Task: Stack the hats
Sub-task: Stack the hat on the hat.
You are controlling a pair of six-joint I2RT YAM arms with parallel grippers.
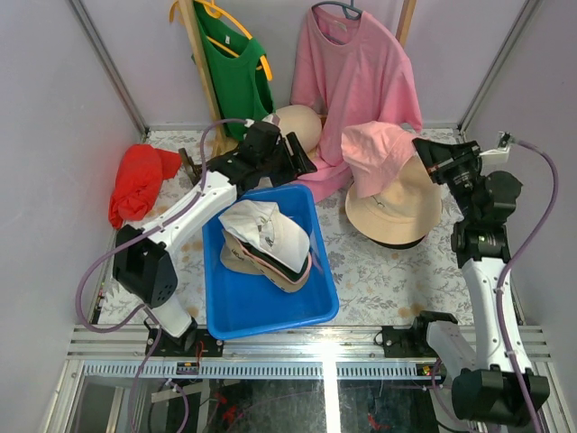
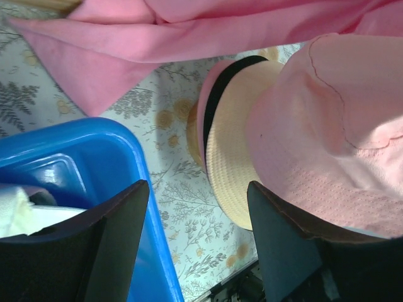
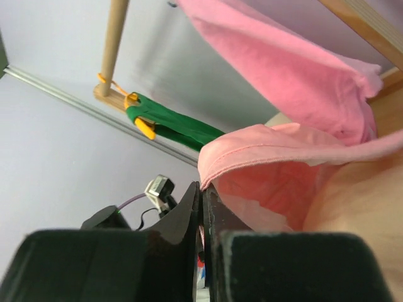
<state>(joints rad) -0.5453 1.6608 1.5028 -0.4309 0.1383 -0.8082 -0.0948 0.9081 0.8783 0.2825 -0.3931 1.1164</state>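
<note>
A pink bucket hat [image 1: 374,149] hangs by its brim from my right gripper [image 1: 424,155], which is shut on it; in the right wrist view the brim [image 3: 283,148] is pinched between the closed fingertips [image 3: 203,187]. Right under it a tan woven hat [image 1: 397,212] lies on the table on top of a black hat [image 2: 220,94] and a pink one. A white cap [image 1: 270,230] lies on other hats in the blue bin [image 1: 270,320]. My left gripper [image 1: 300,161] is open and empty above the bin's far rim [image 2: 75,145], left of the tan hat [image 2: 233,157].
A red cloth bundle [image 1: 135,180] lies at the back left. A cream mannequin head [image 1: 302,122] stands behind my left gripper. A pink shirt [image 1: 352,63] and a green top [image 1: 236,72] hang on a wooden rack at the back wall.
</note>
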